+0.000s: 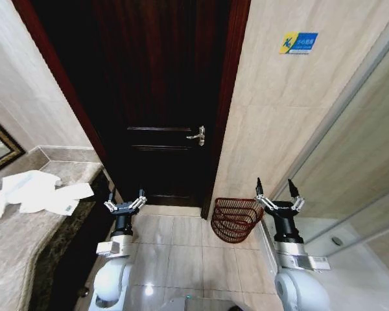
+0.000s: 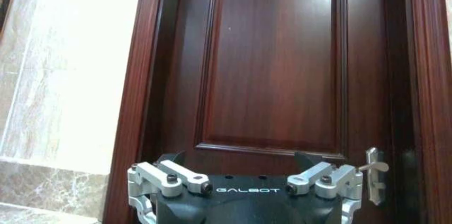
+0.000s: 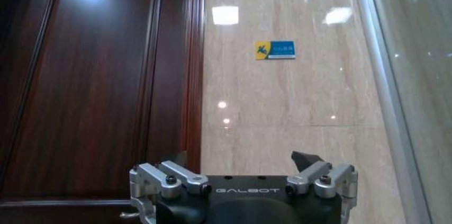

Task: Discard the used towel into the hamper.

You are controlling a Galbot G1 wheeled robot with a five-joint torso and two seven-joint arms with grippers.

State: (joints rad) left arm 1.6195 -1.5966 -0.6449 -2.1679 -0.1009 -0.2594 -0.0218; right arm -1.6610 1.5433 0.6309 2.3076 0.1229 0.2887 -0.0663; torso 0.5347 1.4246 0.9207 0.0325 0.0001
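Observation:
A crumpled white towel [image 1: 35, 192] lies on the marble counter [image 1: 13, 246] at the left in the head view. The hamper [image 1: 236, 218], a dark reddish-brown wire basket, stands on the floor against the tiled wall beside the door. My left gripper [image 1: 125, 201] points upward, open and empty, right of the counter edge and well apart from the towel. My right gripper [image 1: 277, 190] also points upward, open and empty, just right of the hamper. In the wrist views the left gripper [image 2: 240, 156] faces the door and the right gripper [image 3: 240, 156] faces the wall.
A dark wooden door [image 1: 162, 97] with a metal handle [image 1: 198, 135] stands shut ahead. A glass shower partition [image 1: 350, 162] runs along the right. Tiled floor [image 1: 181, 246] lies between counter and hamper. A blue sign [image 1: 297, 43] hangs on the wall.

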